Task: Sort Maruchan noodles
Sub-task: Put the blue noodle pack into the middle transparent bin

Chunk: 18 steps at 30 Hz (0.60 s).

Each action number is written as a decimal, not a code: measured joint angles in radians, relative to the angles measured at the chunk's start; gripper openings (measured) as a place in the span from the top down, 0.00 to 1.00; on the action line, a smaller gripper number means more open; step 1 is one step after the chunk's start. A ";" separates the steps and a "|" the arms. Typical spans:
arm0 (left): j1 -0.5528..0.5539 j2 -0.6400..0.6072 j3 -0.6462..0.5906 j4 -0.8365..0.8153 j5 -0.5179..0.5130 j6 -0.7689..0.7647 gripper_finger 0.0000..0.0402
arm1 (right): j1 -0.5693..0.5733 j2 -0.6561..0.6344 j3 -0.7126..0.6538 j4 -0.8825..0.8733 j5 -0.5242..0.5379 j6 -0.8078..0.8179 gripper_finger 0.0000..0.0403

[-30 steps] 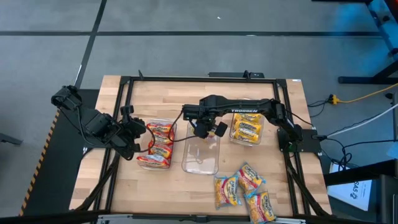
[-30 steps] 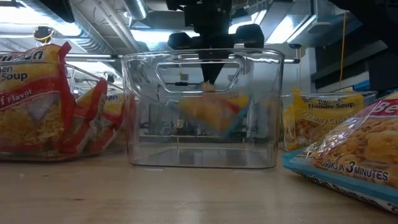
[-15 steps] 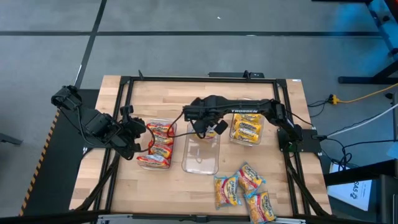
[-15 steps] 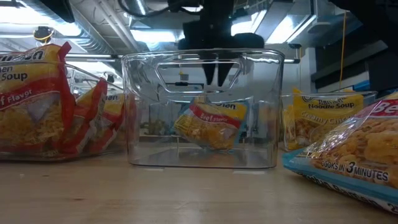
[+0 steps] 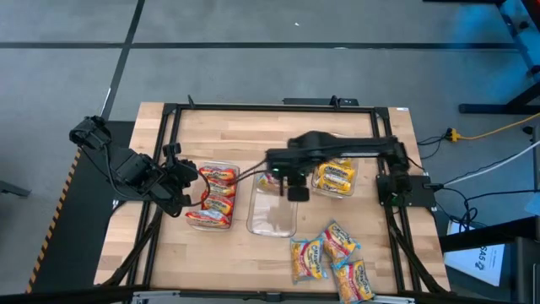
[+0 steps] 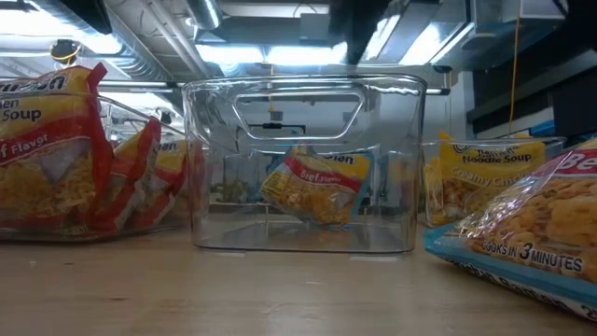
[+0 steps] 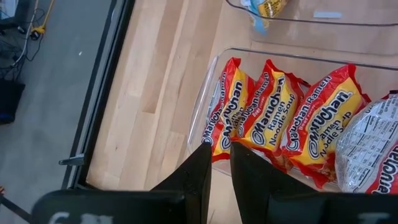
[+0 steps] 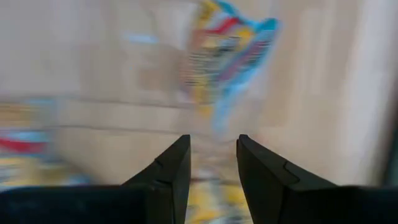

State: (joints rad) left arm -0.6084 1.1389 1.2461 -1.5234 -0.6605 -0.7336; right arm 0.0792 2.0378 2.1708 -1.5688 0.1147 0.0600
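Three clear trays on the counter (image 5: 211, 127). Landmark is the middle tray (image 5: 272, 221): nearest of all, a loose pile of Maruchan noodles (image 5: 331, 257) waits unsorted. Inside it lies one blue-edged packet (image 6: 317, 187), with the right hand (image 5: 297, 192) open and empty above. Red packets (image 5: 215, 196) fill its left neighbour, where the left hand (image 5: 187, 187) idles, empty. Yellow packets (image 5: 335, 177) fill the right one. I'd guess over halfway.

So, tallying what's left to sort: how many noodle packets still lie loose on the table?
3, clustered at the table's front right: packets at and. Overlaps may hide more.
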 joint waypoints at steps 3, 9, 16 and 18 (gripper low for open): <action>0.000 0.000 0.000 0.005 -0.002 0.000 0.87 | 0.048 -0.083 0.002 -0.001 -0.134 0.154 0.69; 0.000 0.000 0.000 0.078 0.012 0.001 0.87 | 0.221 -0.183 0.002 -0.002 -0.234 0.356 0.69; 0.000 0.000 0.000 0.228 0.061 0.002 0.87 | 0.473 -0.174 0.001 -0.002 -0.190 0.491 0.69; 0.000 0.000 0.000 0.284 0.065 0.002 0.87 | 0.528 -0.161 -0.009 0.000 -0.138 0.596 0.69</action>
State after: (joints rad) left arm -0.6083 1.1393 1.2461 -1.2394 -0.5955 -0.7315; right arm 0.6067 1.8769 2.1615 -1.5687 -0.0233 0.6560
